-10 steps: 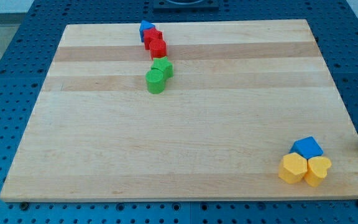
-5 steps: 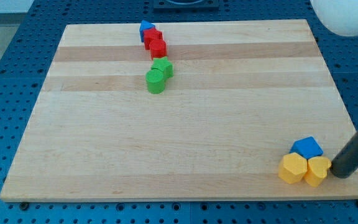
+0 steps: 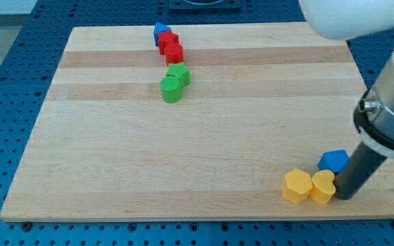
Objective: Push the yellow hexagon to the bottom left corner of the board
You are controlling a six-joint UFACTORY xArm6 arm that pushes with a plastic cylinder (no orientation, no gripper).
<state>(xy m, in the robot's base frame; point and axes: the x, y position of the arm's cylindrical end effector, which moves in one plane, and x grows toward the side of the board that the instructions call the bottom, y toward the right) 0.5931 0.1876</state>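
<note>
The yellow hexagon [image 3: 297, 186] lies near the board's bottom right. A yellow heart-shaped block [image 3: 323, 186] touches its right side. My tip [image 3: 345, 195] presses against the right side of the yellow heart. A blue block [image 3: 334, 161] sits just above the heart, partly hidden by the rod. The rod rises toward the view's upper right into the arm.
Near the top centre stand a blue block [image 3: 160, 30], two red blocks [image 3: 168, 39] [image 3: 174, 53] and two green blocks [image 3: 179, 74] [image 3: 171, 89] in a line. The wooden board [image 3: 115, 164] lies on a blue perforated table.
The rod came in from the right and pushed the two yellow blocks leftward. The blue block shifted slightly left too. The top blocks have not moved.
</note>
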